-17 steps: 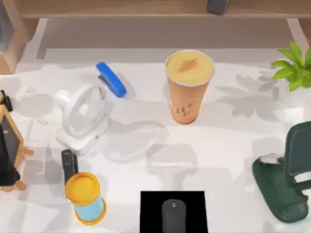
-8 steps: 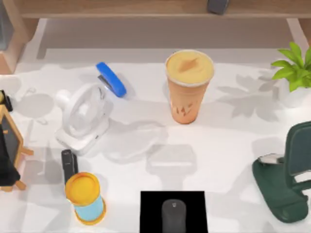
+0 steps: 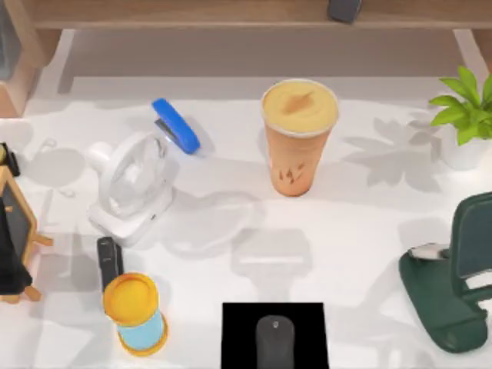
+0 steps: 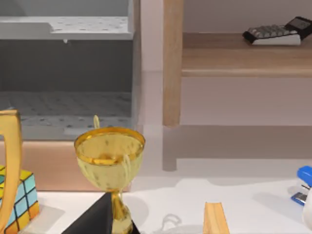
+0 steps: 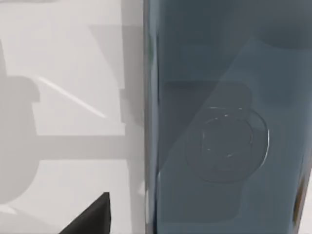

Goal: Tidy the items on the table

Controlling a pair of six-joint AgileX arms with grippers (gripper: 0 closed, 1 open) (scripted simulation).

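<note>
- Cup [image 3: 298, 138]: tall, orange, yellow-orange lid; upright near the middle of the white counter [image 3: 361, 231]. Taken as landmark.
- Stapler [image 3: 176, 125]: blue, left of the cup, just beside the fan's upper edge.
- Fan [image 3: 132, 184]: white, left of the cup and nearer the front edge.
- Slab [image 3: 109, 262]: small, dark, flat; front-left of the cup, between the fan and the jar.
- Jar [image 3: 135, 314]: blue body, orange lid; front-left of the cup, touching or just beside the slab.
- Mouse [image 3: 274, 343]: dark grey, on a black mat [image 3: 234, 338], straight in front of the cup at the counter's front edge.
- Stand [image 3: 453, 280]: dark green, front-right of the cup, at the right edge.
- Plant [image 3: 463, 104]: green, right of the cup.
- Ledge [image 3: 231, 14]: pale wood, behind the cup; a dark object [image 3: 344, 8] lies on it.
- Easel [image 3: 17, 238]: wooden frame, far left of the cup.
- Left wrist view: gold trophy [image 4: 110, 161], colour cube [image 4: 22, 200], calculator [image 4: 280, 33] on a wooden shelf [image 4: 243, 58].
- Jaws, left and right arm: cannot tell whether open or closed.
</note>
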